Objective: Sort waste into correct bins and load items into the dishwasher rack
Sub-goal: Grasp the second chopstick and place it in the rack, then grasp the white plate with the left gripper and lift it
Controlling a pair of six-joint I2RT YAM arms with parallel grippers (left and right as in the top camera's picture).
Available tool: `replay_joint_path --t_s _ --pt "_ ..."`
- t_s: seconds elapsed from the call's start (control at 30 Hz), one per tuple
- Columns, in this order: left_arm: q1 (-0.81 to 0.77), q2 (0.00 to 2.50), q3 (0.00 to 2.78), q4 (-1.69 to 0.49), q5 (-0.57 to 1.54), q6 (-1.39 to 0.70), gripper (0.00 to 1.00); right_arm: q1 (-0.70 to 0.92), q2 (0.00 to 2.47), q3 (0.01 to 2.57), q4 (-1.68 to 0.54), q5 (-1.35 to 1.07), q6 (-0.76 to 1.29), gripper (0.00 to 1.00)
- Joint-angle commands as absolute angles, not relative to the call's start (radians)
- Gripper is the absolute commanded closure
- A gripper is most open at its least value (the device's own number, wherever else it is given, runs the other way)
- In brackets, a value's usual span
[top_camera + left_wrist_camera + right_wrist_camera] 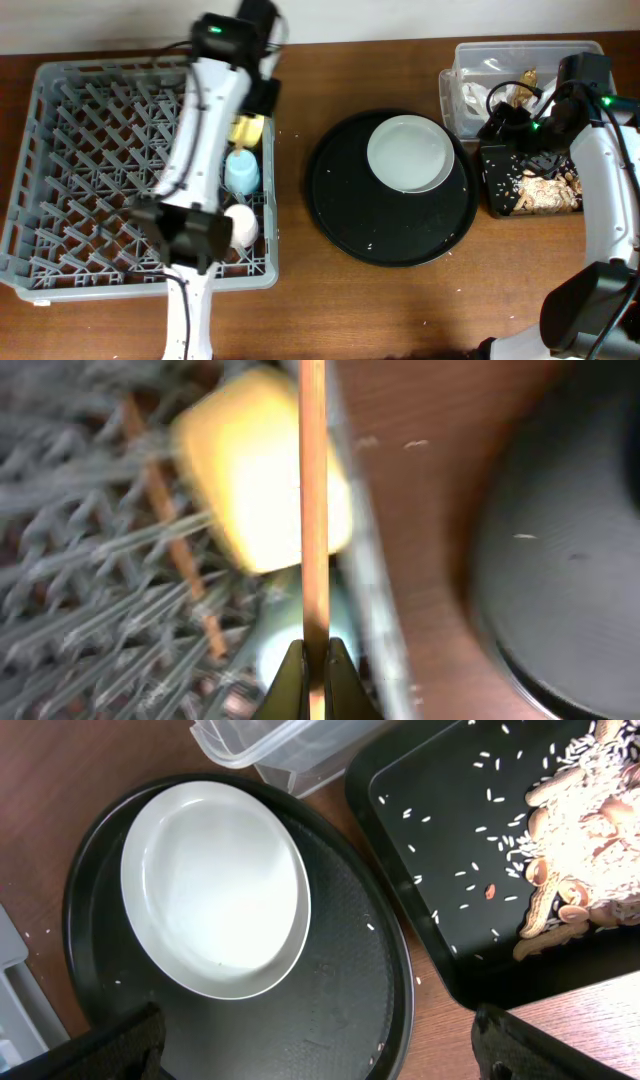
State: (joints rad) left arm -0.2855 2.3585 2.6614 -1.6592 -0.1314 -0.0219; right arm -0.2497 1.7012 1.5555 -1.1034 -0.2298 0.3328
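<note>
Looking from the biggest thing down, you have the grey dishwasher rack [60, 180] filling the left of the table [300, 320]. Along its right edge sit the yellow bowl [250, 130], the light-blue cup [241, 172] and a pale pinkish cup [241, 226], in a row from far to near. The round black tray [390, 235] lies mid-table and carries the pale plate-bowl [410, 152] on its far side.

To its right, the clear tub [465, 65] holds white tissue [474, 96] and a gold wrapper [526, 76]. Just in front of it, the black rectangular tray [440, 850] holds the beige food scraps [575, 850] and scattered grains.

Your left jaws are closed on one wooden chopstick [313, 510], which points out over the yellow bowl. A second brown stick [170, 530] lies slanted among the pegs, though it is blurred. Your right jaws are spread wide with nothing between them, above the gap between the round tray and the black rectangular tray.
</note>
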Motion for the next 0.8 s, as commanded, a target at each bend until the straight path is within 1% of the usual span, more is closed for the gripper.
replay_joint_path --t_s 0.0,0.03,0.1,0.23,0.3,0.33,0.37,0.43,0.47,0.53,0.57,0.6,0.67,0.7,0.77 --pt "-0.126 2.354 2.68 -1.662 -0.11 -0.057 1.0 -0.249 1.705 1.571 -1.105 -0.235 0.329 0.02" --pt "-0.081 2.356 2.667 -1.648 -0.11 -0.06 1.0 -0.249 1.705 1.571 -1.105 -0.235 0.329 0.02" --pt "-0.055 2.357 2.625 -1.635 -0.11 -0.105 1.0 -0.249 1.705 1.571 -1.105 -0.235 0.329 0.02" --pt "-0.054 2.357 2.382 -1.491 -0.11 -0.105 1.0 -0.249 1.705 1.571 -1.105 -0.235 0.329 0.01" --pt "-0.052 2.357 2.3 -1.446 -0.113 -0.105 0.88 -0.249 1.705 1.571 -1.104 -0.235 0.329 0.01" --pt "-0.049 2.357 2.293 -1.444 -0.113 -0.105 0.78 -0.249 1.705 1.571 -1.104 -0.235 0.329 0.02" --pt "-0.049 2.356 2.292 -1.441 -0.113 -0.104 0.6 -0.249 1.705 1.571 -1.105 -0.235 0.329 0.02" --pt "-0.056 2.354 2.294 -1.452 -0.095 -0.101 0.57 -0.249 1.705 1.571 -1.105 -0.235 0.329 0.02" --pt "-0.077 2.335 2.308 -1.466 -0.018 -0.046 0.57 -0.249 1.705 1.571 -1.104 -0.235 0.329 0.02" --pt "-0.153 2.289 2.354 -1.448 0.043 -0.029 0.56 -0.249 1.705 1.571 -1.104 -0.235 0.329 0.02" --pt "-0.206 2.273 2.361 -1.413 0.068 -0.03 0.54 -0.249 1.705 1.571 -1.105 -0.235 0.329 0.02" --pt "-0.307 2.272 2.361 -1.351 0.102 -0.03 0.52 -0.249 1.705 1.571 -1.105 -0.235 0.329 0.02" --pt "-0.443 2.28 2.357 -1.246 0.096 -0.03 0.49 -0.249 1.705 1.571 -1.105 -0.235 0.329 0.02" --pt "-0.506 2.28 2.357 -1.206 0.043 -0.03 0.46 -0.249 1.705 1.571 -1.105 -0.235 0.329 0.02" --pt "-0.584 2.28 2.357 -1.177 -0.001 -0.03 0.45 -0.249 1.705 1.571 -1.104 -0.235 0.329 0.02"
